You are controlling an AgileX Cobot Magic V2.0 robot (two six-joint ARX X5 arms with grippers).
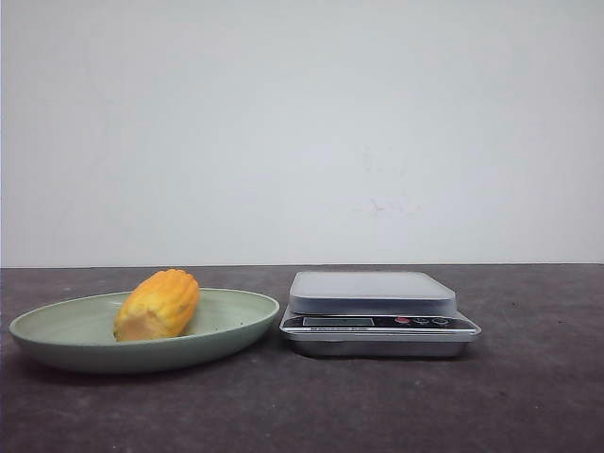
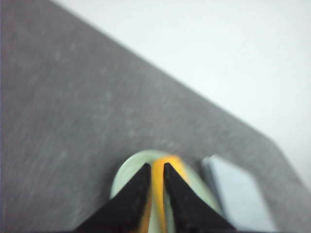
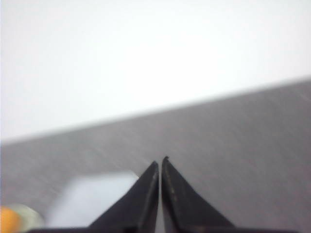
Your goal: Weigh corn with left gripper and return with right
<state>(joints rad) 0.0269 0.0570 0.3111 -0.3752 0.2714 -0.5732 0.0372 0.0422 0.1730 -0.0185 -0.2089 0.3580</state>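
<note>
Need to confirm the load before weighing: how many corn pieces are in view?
1. The corn lies in the green plate, left of the scale. Nothing suggests a second piece hidden.

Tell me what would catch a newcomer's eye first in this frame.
The bright yellow-orange corn lying in the pale green plate on the left of the dark table stands out first. Right beside the plate sits a silver kitchen scale, its platform bare. In the left wrist view, the left gripper points at the corn with a narrow gap between its fingers.
</note>
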